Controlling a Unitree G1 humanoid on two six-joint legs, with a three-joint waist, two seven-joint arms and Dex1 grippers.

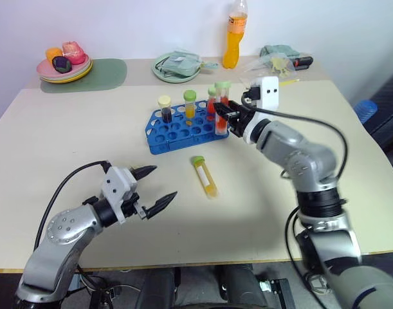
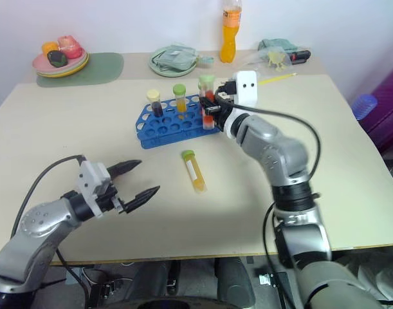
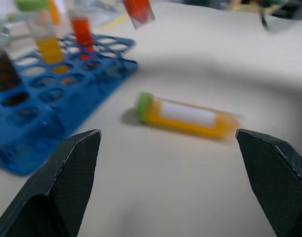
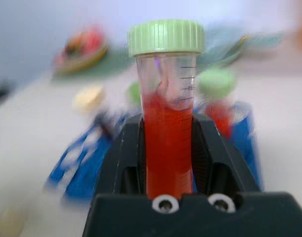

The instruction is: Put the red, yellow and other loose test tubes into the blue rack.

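The blue rack (image 1: 173, 132) stands mid-table with a dark tube (image 1: 164, 109), a yellow tube (image 1: 190, 103) and a red tube (image 1: 212, 100) upright in it. My right gripper (image 1: 224, 120) is shut on a red tube with a green cap (image 4: 166, 138), held upright at the rack's right end. Whether its tip is in a hole is hidden. A loose yellow tube with a green cap (image 1: 205, 176) lies flat on the table in front of the rack. My left gripper (image 1: 164, 181) is open and empty, low over the table to the left of that tube.
Along the back edge are a plate of toy fruit (image 1: 63, 63) on a green mat (image 1: 105, 71), a green plate with a packet (image 1: 177, 65), an orange bottle (image 1: 233, 35) and small items (image 1: 281, 58). A blue object (image 1: 366, 109) sits beyond the right edge.
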